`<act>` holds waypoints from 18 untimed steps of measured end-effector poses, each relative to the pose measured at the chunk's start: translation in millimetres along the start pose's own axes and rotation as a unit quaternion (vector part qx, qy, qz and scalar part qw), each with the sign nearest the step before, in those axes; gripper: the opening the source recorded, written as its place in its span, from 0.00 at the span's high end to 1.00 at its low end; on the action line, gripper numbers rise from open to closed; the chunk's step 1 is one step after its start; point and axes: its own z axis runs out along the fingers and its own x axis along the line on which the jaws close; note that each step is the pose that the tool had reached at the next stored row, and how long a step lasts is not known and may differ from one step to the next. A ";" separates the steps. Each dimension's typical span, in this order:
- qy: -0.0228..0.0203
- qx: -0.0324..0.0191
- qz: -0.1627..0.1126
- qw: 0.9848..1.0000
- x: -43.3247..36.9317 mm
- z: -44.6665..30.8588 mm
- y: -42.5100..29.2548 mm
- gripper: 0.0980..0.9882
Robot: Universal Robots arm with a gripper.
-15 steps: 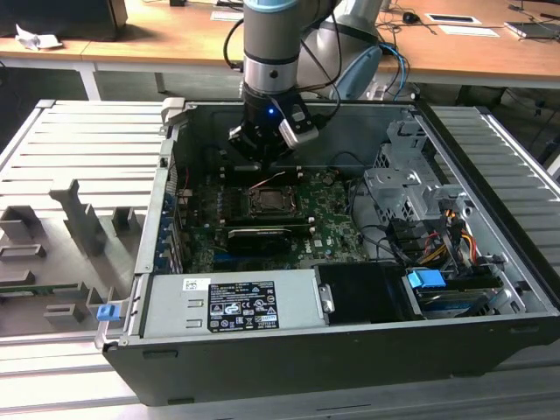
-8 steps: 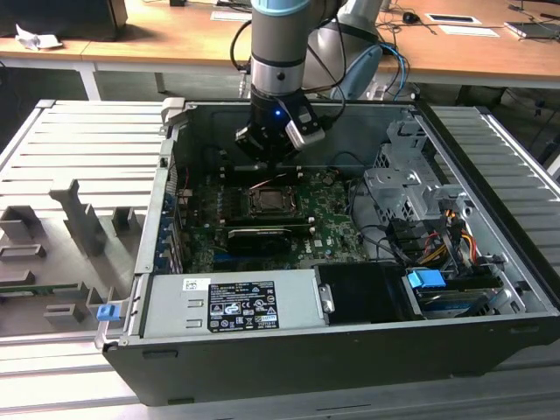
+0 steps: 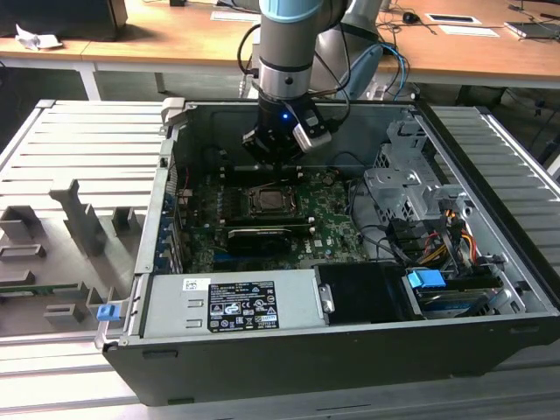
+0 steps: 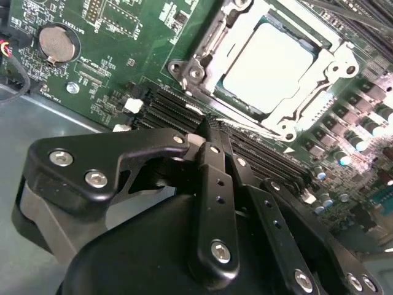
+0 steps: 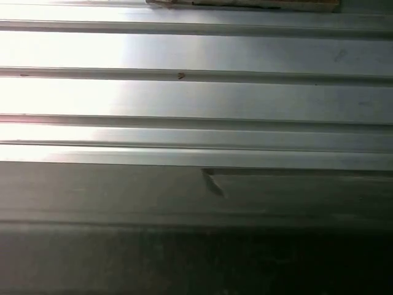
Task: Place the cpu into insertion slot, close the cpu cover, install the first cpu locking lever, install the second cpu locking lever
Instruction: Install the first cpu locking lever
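A lab or workshop — open computer case [image 3: 350, 341] on slatted metal bench [image 3: 79, 140], wooden desks [image 3: 175, 39] behind.

The cpu [image 4: 265, 66], a flat square chip with a dull silver top, lies seated in the insertion slot [image 3: 270, 202] on the green motherboard. The silvery cpu cover [image 4: 334, 64] frames it, lying flat around its edges.

Open top of case [image 3: 490, 289]: free access from above to cpu cover [image 3: 268, 200] on motherboard [image 3: 332, 229]. Obstructions: expansion card [image 3: 259, 234] just beside the cover, drive cage [image 3: 411, 188] and cables [image 3: 385, 241] toward the exterior view's right, power supply [image 3: 232, 303] in front.
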 end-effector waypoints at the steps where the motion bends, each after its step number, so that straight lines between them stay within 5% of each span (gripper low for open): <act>1: 0.000 0.000 0.000 1.000 0.0 0.2 -0.3 0.99; 18: 0.000 0.000 -0.003 1.000 -4.6 8.6 -2.4 0.99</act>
